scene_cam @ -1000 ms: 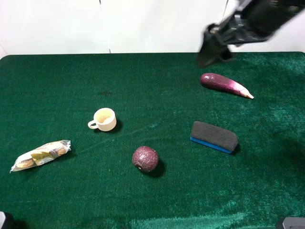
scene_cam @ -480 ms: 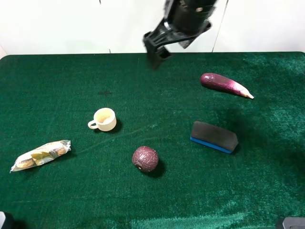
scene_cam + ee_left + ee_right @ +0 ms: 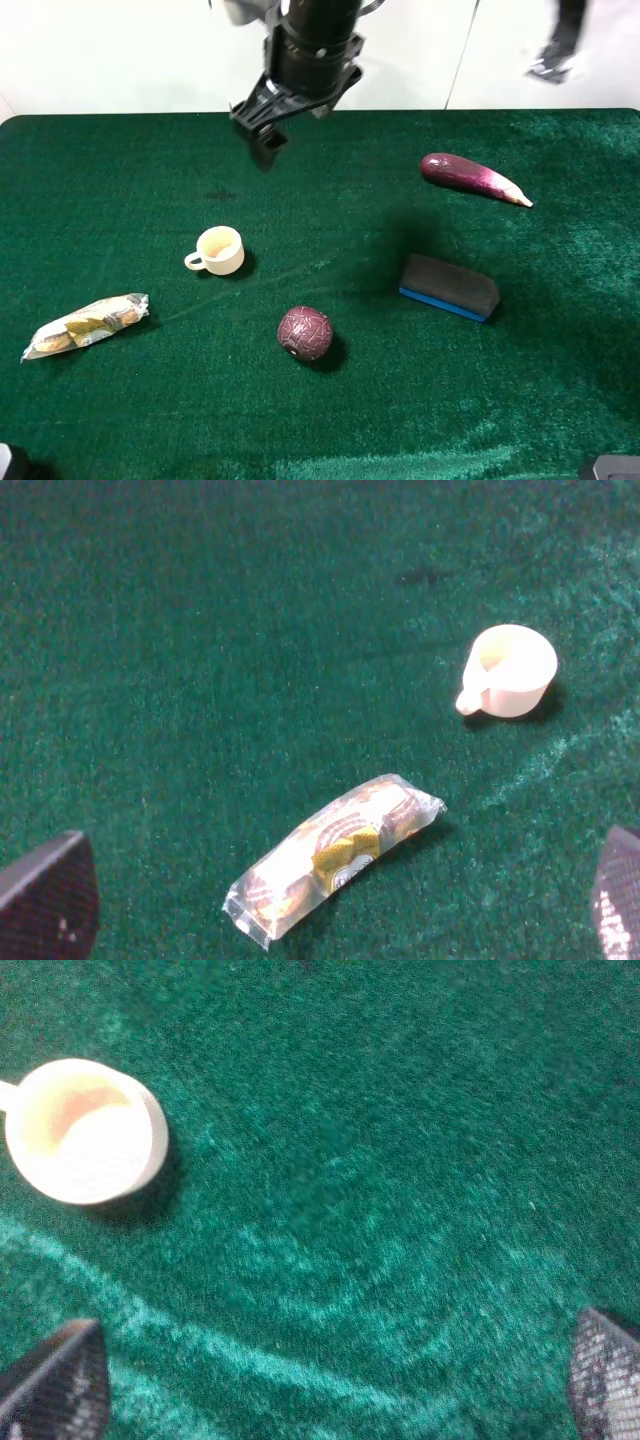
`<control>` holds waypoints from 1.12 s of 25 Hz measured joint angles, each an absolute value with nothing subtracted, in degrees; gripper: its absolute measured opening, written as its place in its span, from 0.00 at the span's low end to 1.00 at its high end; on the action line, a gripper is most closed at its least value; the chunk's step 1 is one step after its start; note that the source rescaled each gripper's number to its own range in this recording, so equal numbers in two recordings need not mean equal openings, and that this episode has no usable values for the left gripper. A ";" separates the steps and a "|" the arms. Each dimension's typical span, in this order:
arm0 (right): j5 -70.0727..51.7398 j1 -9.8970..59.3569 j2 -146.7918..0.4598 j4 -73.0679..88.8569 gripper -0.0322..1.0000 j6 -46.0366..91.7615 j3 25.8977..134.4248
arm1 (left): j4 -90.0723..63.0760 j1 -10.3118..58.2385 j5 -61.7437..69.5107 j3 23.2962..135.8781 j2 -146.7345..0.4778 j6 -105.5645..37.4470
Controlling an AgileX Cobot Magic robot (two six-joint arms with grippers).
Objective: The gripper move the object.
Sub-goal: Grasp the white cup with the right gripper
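Note:
The cream-yellow cup (image 3: 217,250) stands upright on the green cloth at the left middle, its handle pointing left. The right arm reaches across from the back, and its black gripper (image 3: 262,133) hangs in the air behind and slightly right of the cup. In the right wrist view the cup (image 3: 85,1130) lies ahead and to one side of the gripper (image 3: 330,1385), whose fingers (image 3: 55,1390) stand wide apart and empty. The left wrist view shows the cup (image 3: 508,670) far ahead of the left gripper (image 3: 330,900), which is open and empty.
A maroon patterned ball (image 3: 305,333) lies in front and right of the cup. A wrapped snack packet (image 3: 87,325) lies at the front left. A black eraser with a blue base (image 3: 448,286) and a purple eggplant (image 3: 473,177) lie on the right.
The right arm has swung from the back right, near the eggplant, leftward along the back of the table to a spot behind the cup. The objects have not moved.

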State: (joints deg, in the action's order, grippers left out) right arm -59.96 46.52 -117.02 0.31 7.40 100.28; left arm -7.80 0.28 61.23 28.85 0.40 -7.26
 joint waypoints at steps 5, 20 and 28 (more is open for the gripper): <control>-60.95 48.56 -122.98 0.00 1.00 7.46 104.38 | -7.80 0.28 61.23 28.85 0.40 -7.26; -60.93 51.72 -133.33 0.96 1.00 8.76 113.48 | -7.80 0.28 61.23 28.85 0.40 -7.26; -58.50 52.33 -137.09 1.74 1.00 8.89 113.87 | -7.80 0.28 61.23 28.85 0.40 -7.26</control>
